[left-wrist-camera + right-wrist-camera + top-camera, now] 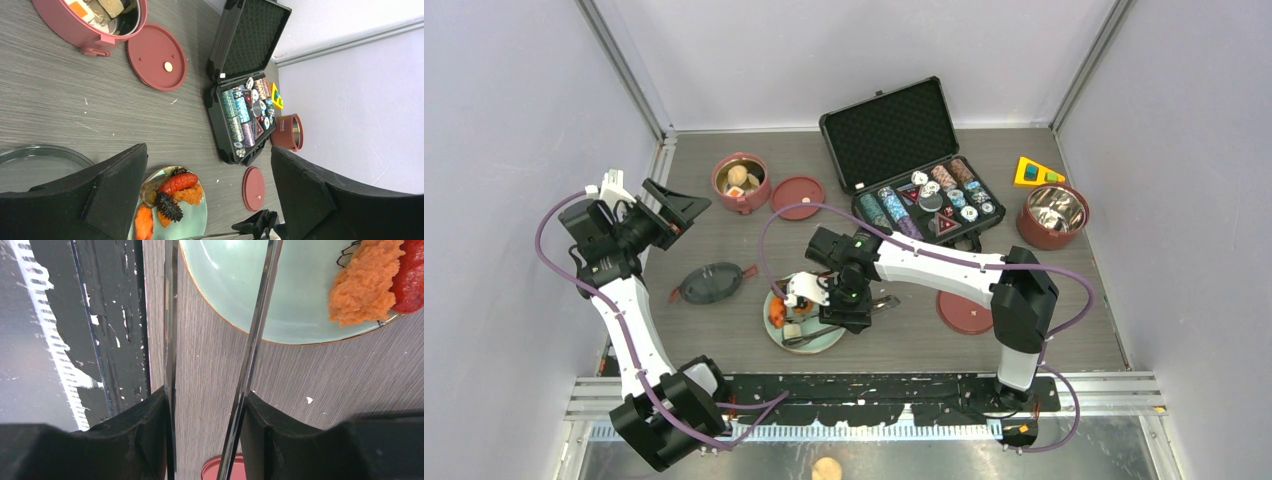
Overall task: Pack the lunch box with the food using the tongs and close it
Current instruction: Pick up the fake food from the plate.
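My right gripper (846, 312) (205, 402) is shut on the slim silver tongs (256, 340), one arm against each finger; the arms stand apart and reach over the pale green plate (280, 305). The food on the plate includes an orange piece (362, 285), a red shrimp-like piece (177, 183) and a dark spiky piece (169, 207). One lunch box bowl (741, 182) at the back left holds food, with a flat red lid (797, 197) beside it. An empty steel-lined bowl (1052, 215) stands at the right. My left gripper (669, 210) (209, 151) hangs open and empty, high at the left.
An open black case of poker chips (914, 160) sits at the back. A dark translucent lid (711, 283) lies left of the plate, a second red lid (964, 312) to its right. A yellow triangular toy (1036, 172) lies near the empty bowl. A beige bun (826, 468) lies off the table's front.
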`<state>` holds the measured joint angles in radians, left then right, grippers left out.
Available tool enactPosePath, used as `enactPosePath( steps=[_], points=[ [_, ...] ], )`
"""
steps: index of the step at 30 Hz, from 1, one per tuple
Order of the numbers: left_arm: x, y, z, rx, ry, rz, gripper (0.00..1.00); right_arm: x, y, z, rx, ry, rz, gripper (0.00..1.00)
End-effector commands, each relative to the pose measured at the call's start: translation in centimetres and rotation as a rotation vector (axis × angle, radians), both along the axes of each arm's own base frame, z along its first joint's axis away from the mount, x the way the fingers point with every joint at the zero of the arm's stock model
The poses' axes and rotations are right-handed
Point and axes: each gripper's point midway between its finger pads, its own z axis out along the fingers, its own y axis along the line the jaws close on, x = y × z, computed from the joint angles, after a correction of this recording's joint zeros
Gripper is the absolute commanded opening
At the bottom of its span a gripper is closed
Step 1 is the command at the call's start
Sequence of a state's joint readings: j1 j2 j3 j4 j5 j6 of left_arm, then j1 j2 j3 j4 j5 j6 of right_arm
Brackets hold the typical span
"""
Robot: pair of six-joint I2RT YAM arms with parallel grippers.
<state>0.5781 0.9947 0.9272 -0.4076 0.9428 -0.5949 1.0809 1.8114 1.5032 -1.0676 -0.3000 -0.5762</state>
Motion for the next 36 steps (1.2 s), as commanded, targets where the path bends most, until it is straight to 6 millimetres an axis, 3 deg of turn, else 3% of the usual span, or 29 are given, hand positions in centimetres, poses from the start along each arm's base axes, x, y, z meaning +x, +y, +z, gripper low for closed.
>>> enactPosePath(
  steps=[1, 16, 26, 31, 36],
  points=[
    [0.3, 0.3, 1.4, 0.024, -0.054, -0.002, 0.95, -0.1, 0.3, 1.8, 0.033, -0.010, 0.027, 0.52],
    [0.3, 0.3, 1.7, 0.017, -0.055, -0.003, 0.95, 0.3, 0.3, 1.0, 0.000, -0.013, 0.025, 0.53],
    [0.5, 0.3, 1.7, 0.013, -0.055, -0.009, 0.95, 0.2, 0.3, 1.7, -0.013, -0.003, 0.027, 0.43],
    [0.4, 0.1, 1.7, 0.009, -0.057, -0.016, 0.95, 0.2, 0.5, 3.4, 0.027, -0.012, 0.023, 0.34],
    [0.2, 0.0, 2.1, 0.010, -0.065, -0.021, 0.95, 0.3, 1.1, 6.5, 0.123, 0.001, -0.013, 0.29]
  ],
)
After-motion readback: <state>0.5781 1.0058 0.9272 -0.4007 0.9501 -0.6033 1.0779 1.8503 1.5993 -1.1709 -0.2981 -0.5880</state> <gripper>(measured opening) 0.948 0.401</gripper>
